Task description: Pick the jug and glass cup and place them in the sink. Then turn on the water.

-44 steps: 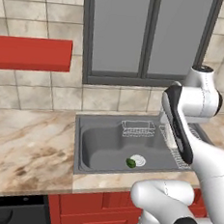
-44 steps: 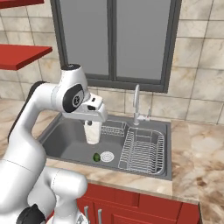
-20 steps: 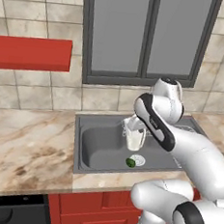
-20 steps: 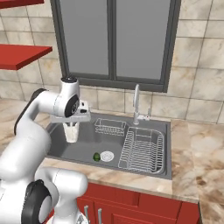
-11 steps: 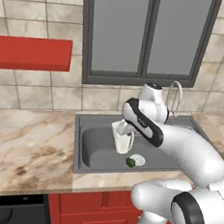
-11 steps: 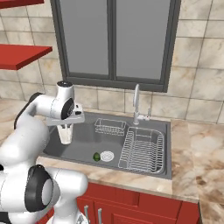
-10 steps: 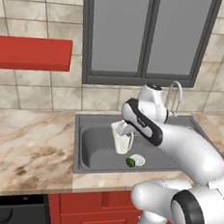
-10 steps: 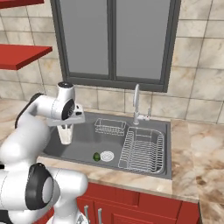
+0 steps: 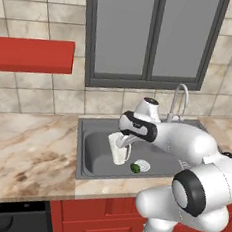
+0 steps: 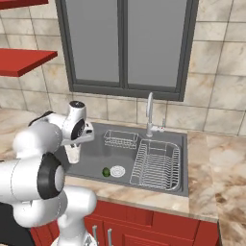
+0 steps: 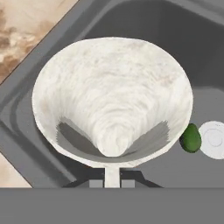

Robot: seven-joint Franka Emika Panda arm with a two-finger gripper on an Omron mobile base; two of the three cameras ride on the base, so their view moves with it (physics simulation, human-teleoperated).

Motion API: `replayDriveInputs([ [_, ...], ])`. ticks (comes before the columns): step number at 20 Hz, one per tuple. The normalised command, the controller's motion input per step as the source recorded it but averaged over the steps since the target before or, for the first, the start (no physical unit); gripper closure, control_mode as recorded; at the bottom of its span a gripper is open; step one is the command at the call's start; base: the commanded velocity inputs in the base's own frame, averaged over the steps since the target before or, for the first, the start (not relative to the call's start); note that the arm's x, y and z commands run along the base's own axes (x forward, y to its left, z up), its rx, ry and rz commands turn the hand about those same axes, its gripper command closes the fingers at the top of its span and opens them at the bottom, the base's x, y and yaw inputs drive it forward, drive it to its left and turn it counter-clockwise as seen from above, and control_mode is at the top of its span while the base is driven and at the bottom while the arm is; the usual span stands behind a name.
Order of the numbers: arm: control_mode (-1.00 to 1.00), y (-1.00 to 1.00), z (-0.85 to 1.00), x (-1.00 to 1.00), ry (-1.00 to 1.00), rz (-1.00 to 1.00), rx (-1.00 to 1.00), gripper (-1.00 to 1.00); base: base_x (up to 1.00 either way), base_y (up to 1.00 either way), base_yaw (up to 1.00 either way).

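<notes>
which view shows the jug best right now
The hand view: the jug is seen large, from above its open mouth. The left base view shows its side, upright over the sink. The right base view shows it small, under the arm.

No readable text, labels, brands, numbers or signs anywhere in these views. The jug (image 9: 119, 149) is plain whitish with no print, the sink (image 10: 94, 158) shows bare grey steel, the marble tabletop (image 9: 29, 147) carries no markings, and the wall tiles (image 10: 218, 91) and red shelf (image 9: 32, 54) are unlettered.
</notes>
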Motion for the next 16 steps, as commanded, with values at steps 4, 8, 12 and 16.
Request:
replayDriveInputs([
  [4, -1.0, 0.2, -0.48, 0.35, 0.0, 0.09, 0.03, 1.0, 0.0, 0.0, 0.0],
  [8, -1.0, 0.2, -0.46, 0.29, 0.0, 0.09, 0.04, 1.0, 0.0, 0.0, 0.0],
  [12, -1.0, 0.24, -0.39, 0.25, 0.0, 0.06, 0.04, 1.0, 0.0, 0.0, 0.0],
  [16, -1.0, 0.2, -0.29, 0.23, 0.0, 0.01, 0.02, 1.0, 0.0, 0.0, 0.0],
])
